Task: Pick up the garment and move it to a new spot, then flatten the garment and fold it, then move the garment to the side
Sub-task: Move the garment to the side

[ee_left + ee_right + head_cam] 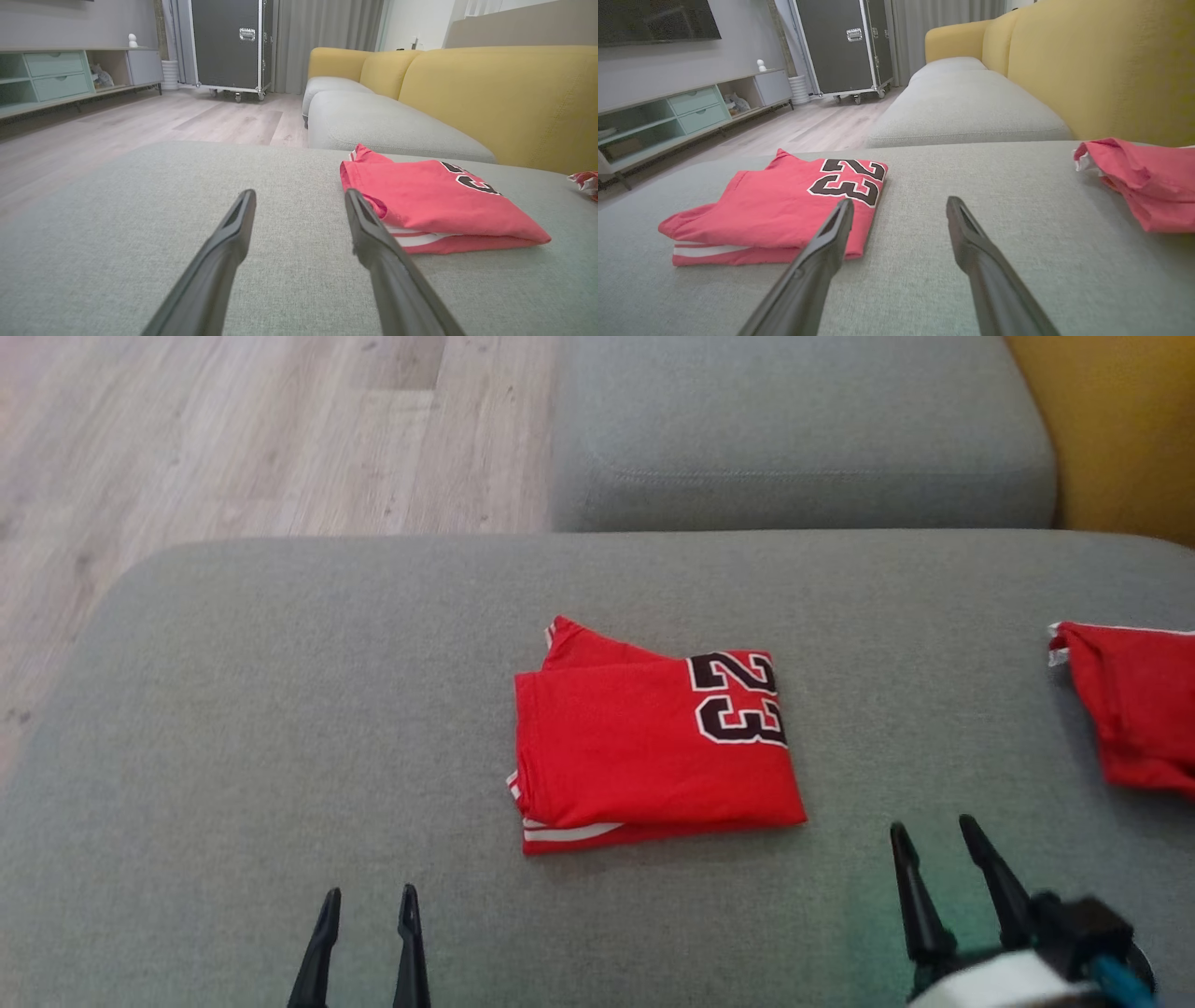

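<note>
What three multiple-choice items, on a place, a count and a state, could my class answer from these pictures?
1. Where is the folded shirt? A floor; B grey cushion; C shelf.
2. How many red garments lie on the cushion? A one; B two; C four.
3. The left gripper and right gripper are: A open, empty; B shut on cloth; C out of sight.
Answers: B, the shirt lies mid-cushion; B, a second garment sits at the right edge; A, fingers apart with nothing between.
</note>
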Controlling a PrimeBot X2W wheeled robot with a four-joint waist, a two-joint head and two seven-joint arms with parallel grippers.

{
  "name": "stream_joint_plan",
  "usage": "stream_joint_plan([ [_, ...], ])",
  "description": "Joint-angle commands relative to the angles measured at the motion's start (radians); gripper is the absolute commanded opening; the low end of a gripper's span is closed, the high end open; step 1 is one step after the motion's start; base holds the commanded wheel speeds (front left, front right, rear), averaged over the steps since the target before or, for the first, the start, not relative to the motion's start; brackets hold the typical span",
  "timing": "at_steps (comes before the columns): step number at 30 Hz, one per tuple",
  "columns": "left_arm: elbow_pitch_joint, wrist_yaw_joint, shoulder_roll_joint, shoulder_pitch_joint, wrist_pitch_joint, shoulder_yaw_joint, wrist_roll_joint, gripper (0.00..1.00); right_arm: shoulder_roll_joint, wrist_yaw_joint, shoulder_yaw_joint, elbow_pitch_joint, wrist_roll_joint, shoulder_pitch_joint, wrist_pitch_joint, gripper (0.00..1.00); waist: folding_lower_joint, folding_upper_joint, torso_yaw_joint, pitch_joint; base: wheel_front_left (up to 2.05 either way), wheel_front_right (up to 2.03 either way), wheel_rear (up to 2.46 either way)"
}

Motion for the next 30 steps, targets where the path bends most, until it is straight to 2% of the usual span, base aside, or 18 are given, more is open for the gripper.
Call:
stream_joint_plan([
  [1, -0.035, -0.01, -0.011, -0.042, -0.01, 0.017, -0.002, 1.0, -0.02, -0.001, 0.026, 0.008, 0.029, -0.089, -0.011, 1.0, -0.0001, -0.0001, 0.013, 0.017, 0.0, 0.0, 0.0],
  [4, -0.048, -0.025, -0.011, -0.052, -0.01, 0.004, -0.005, 1.0, -0.028, -0.001, 0.048, 0.102, 0.097, -0.168, 0.017, 1.0, -0.0001, -0.0001, 0.028, 0.038, 0.0, 0.0, 0.0],
  [11, -0.072, -0.043, -0.011, -0.094, -0.01, -0.032, 0.021, 1.0, -0.073, -0.001, 0.098, 0.287, 0.239, -0.377, 0.195, 1.0, -0.0001, -0.0001, 0.071, 0.099, 0.0, 0.0, 0.0],
  [19, -0.076, -0.04, -0.011, -0.118, -0.01, -0.065, 0.035, 1.0, -0.026, -0.001, 0.152, 0.499, 0.427, -0.525, 0.309, 1.0, -0.0001, -0.0001, 0.107, 0.122, 0.0, 0.0, 0.0],
  [20, -0.077, -0.04, -0.011, -0.119, -0.01, -0.068, 0.035, 1.0, -0.021, -0.001, 0.163, 0.52, 0.444, -0.537, 0.317, 0.43, -0.0001, -0.0001, 0.108, 0.124, 0.0, 0.0, 0.0],
  [21, -0.079, -0.039, -0.011, -0.119, -0.01, -0.069, 0.035, 1.0, -0.016, -0.001, 0.172, 0.539, 0.459, -0.549, 0.318, 0.0, -0.0001, -0.0001, 0.108, 0.126, 0.0, 0.0, 0.0],
  [25, -0.082, -0.032, -0.011, -0.122, -0.01, -0.068, 0.031, 1.0, -0.005, -0.001, 0.217, 0.571, 0.513, -0.59, 0.291, 0.0, -0.0001, -0.0001, 0.089, 0.136, 0.0, 0.0, 0.0],
  [30, -0.085, -0.03, -0.011, -0.127, -0.01, -0.067, 0.022, 1.0, -0.033, -0.001, 0.279, 0.562, 0.544, -0.631, 0.241, 0.0, -0.0001, -0.0001, 0.029, 0.154, 0.0, 0.0, 0.0],
])
